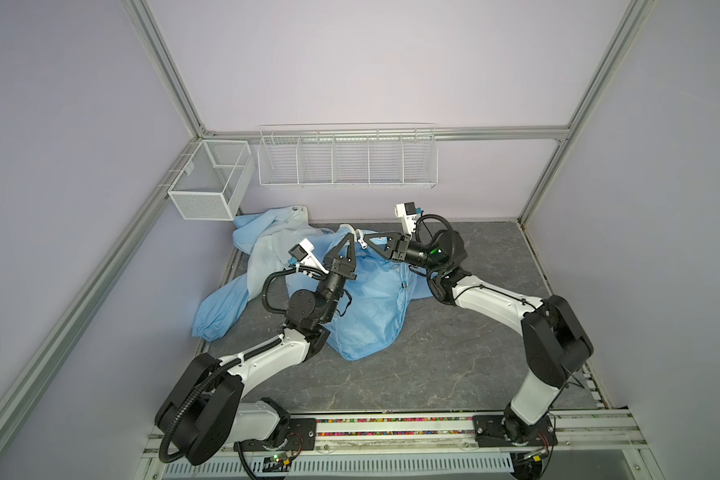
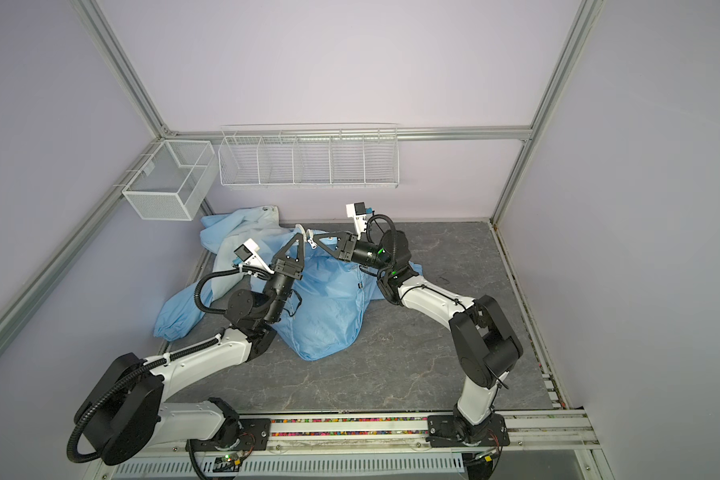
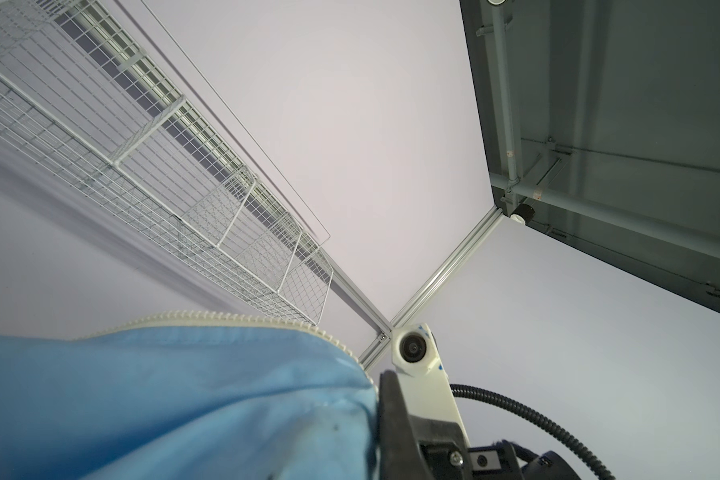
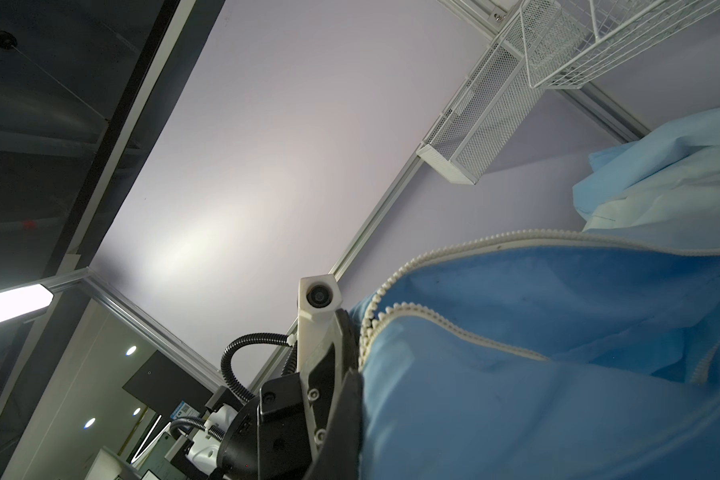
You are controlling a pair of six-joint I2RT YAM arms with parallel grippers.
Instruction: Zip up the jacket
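The light-blue jacket (image 1: 371, 307) (image 2: 329, 307) lies crumpled on the grey table, its middle pulled up into a peak. At the peak, in both top views, the cream zipper (image 1: 352, 228) (image 2: 306, 232) arches over, and a small white pull (image 1: 363, 243) hangs beside it. My left gripper (image 1: 348, 235) (image 2: 302, 237) is shut on the jacket at the zipper edge. My right gripper (image 1: 367, 239) (image 2: 317, 239) is shut on it right beside, tips nearly touching. The right wrist view shows two separate rows of zipper teeth (image 4: 416, 266). In the left wrist view blue fabric (image 3: 163, 395) hides my own fingers.
A white wire divider rack (image 1: 348, 160) hangs on the back wall and a mesh box (image 1: 211, 183) on the left wall, above the jacket's hood end. One sleeve (image 1: 217, 311) trails off the table's left edge. Bare grey tabletop (image 1: 454, 353) lies in front and to the right.
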